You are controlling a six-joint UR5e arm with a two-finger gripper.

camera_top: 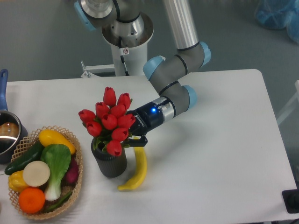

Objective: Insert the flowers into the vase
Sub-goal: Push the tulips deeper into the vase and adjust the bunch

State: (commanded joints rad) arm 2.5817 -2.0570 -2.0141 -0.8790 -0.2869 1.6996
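Observation:
A bunch of red tulip flowers [110, 119] with green leaves stands over the dark grey ribbed vase [110, 162], its stems going down into the vase's mouth. The red buds spread wider than the vase and hide its opening. My gripper [131, 138] reaches in from the right at the height of the lower buds, just above the vase's rim. One dark finger [137, 141] shows beside the bunch; the other is hidden behind the flowers. It seems to hold the bunch, but the grip itself is covered.
A yellow banana [136, 171] lies against the vase's right side. A wicker basket [74, 181] of vegetables and fruit stands at the left front. A pot [6, 134] with a blue handle sits at the left edge. The robot base [125, 35] is behind the table.

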